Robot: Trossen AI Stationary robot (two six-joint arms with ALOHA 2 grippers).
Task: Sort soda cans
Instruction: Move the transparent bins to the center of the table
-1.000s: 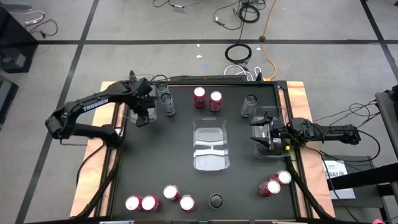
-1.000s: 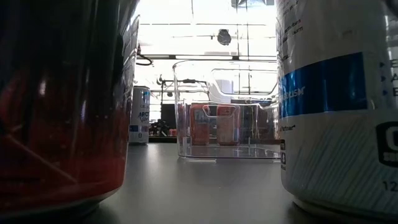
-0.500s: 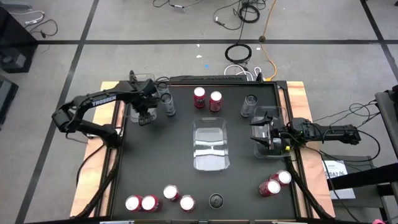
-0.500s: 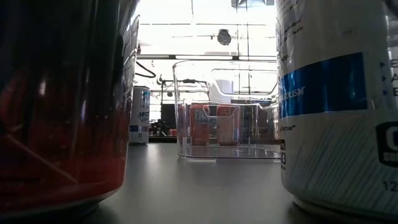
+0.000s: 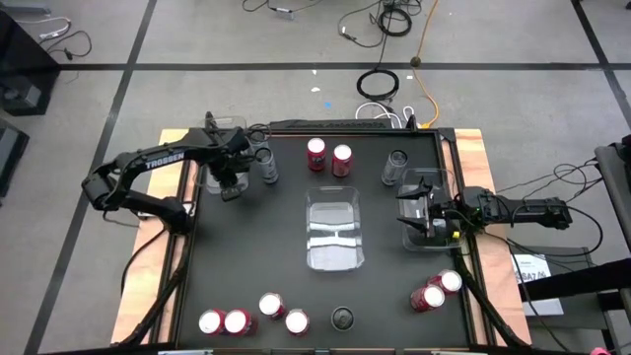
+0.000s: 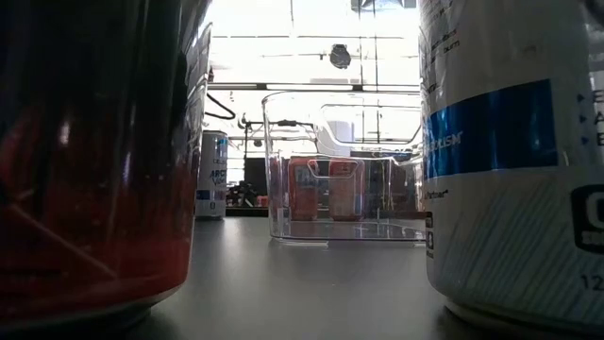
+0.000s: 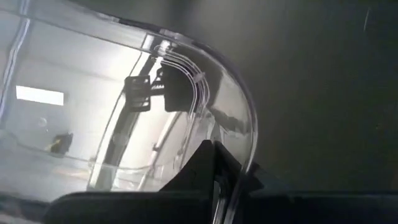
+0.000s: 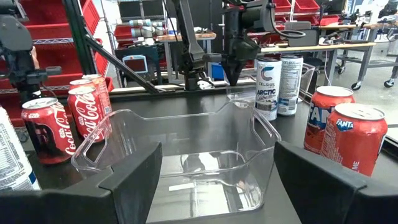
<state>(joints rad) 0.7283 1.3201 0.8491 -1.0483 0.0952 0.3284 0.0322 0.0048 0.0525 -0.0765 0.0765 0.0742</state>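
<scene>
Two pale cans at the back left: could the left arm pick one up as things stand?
Probably not yet. The left gripper is shut, apparently on the clear bin at its rim, so it must let go first. The pale cans stand right beside it, nothing between.

Count: 8 red cans (image 5: 315, 150), 4 pale cans with grey tops (image 5: 342, 318), 3 clear plastic bins (image 5: 308, 232) on the table.

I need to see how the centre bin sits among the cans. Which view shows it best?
The high view: the centre bin shows whole, apart from the cans. The low view shows only its side; the right wrist view sees it past the right gripper; the left wrist view misses it.
</scene>
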